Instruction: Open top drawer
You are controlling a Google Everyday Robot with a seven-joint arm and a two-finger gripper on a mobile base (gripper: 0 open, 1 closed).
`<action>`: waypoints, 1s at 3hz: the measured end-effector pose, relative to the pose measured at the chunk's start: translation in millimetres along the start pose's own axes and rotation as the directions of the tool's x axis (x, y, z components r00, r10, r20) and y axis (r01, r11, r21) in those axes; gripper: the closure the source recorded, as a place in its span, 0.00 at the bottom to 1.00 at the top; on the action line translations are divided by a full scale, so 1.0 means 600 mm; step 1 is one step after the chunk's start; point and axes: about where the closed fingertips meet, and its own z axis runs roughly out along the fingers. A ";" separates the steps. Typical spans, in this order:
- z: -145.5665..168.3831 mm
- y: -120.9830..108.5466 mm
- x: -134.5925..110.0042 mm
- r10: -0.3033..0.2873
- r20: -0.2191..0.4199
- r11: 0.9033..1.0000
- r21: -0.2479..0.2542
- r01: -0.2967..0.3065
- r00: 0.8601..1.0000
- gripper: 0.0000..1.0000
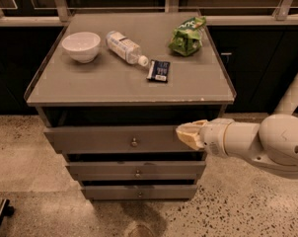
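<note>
Just left of the cream-tipped white gripper point(189, 135), which is shut, sits the small round metal knob point(134, 142) of the wide grey top drawer point(90, 139); we fear a misaligned approach glancing off it.

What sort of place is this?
Likely an office or lab kitchenette: grey drawer unit on speckled floor, bowl, water bottle and snack bag on top. The gripper is at the top drawer, right of its knob.

A bowl point(81, 46) is set at the back left corner of the grey desk top point(90, 85). A bottle point(127, 47) is laid beside it, a green bag point(187, 36) back right, and a dark packet point(158, 70) centrally. The gripper point(184, 134) is held below the front edge.
</note>
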 end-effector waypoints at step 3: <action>0.078 -0.118 0.012 -0.003 0.031 0.986 0.167 -0.003 1.000 1.00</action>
